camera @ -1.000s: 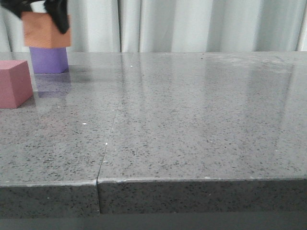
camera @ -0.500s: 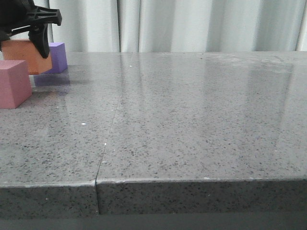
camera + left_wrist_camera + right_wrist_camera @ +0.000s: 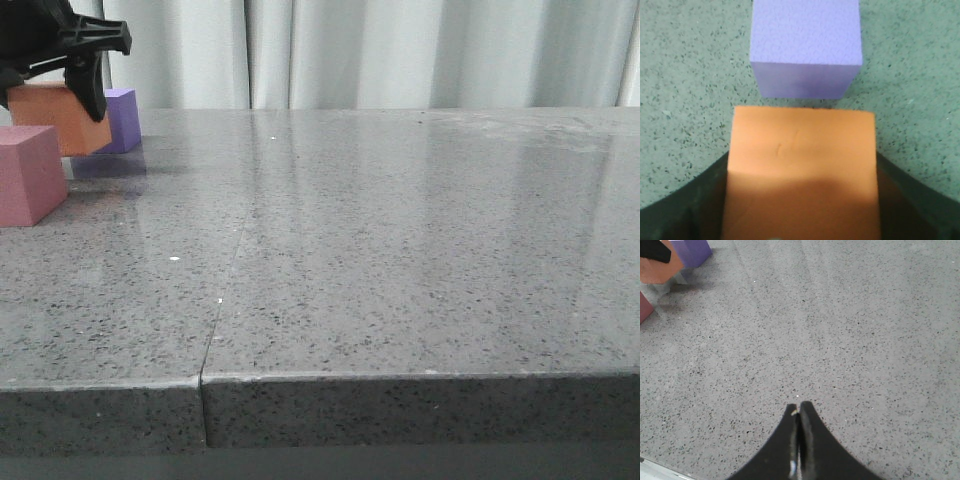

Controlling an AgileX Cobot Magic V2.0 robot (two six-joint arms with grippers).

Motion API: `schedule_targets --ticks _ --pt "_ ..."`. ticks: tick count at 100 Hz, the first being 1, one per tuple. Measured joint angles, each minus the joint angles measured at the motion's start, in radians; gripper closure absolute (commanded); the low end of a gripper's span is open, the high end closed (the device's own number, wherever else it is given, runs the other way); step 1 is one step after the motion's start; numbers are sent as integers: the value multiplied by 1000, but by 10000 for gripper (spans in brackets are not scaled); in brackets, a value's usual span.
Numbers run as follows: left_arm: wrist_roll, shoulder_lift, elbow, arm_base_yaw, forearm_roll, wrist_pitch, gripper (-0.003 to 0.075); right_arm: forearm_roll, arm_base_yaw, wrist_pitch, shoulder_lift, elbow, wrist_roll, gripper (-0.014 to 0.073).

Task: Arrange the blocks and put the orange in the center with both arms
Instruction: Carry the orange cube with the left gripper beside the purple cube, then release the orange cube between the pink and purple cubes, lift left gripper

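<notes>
My left gripper [image 3: 55,95] is shut on the orange cube [image 3: 50,118] at the far left of the front view, low between the pink-red cube [image 3: 28,172] in front and the purple cube [image 3: 122,120] behind. In the left wrist view the orange cube [image 3: 800,170] fills the space between the dark fingers [image 3: 690,210], with the purple cube [image 3: 805,47] just beyond it. My right gripper [image 3: 798,410] is shut and empty over bare table. In the right wrist view the orange cube [image 3: 657,269], purple cube [image 3: 692,251] and pink-red cube [image 3: 644,307] show far off.
The grey speckled stone table [image 3: 400,230] has a seam [image 3: 225,290] running from front to back left of centre. A pale curtain [image 3: 400,50] hangs behind the table's far edge.
One second ago the left gripper held the orange cube above the purple one. It has since come down and toward the front, beside the pink-red cube. Hardly any movement in the last half second.
</notes>
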Motion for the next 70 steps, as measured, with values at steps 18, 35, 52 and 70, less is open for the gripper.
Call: schedule_targets --ticks 18,35,52,70 --pt "0 27 1 0 0 8 361 0 0 0 0 0 0 663" --pt "0 27 1 0 0 8 225 0 0 0 0 0 0 663" --pt "0 27 2 0 0 14 89 0 0 0 0 0 0 663" --pt "0 14 2 0 0 18 93 0 0 0 0 0 0 663"
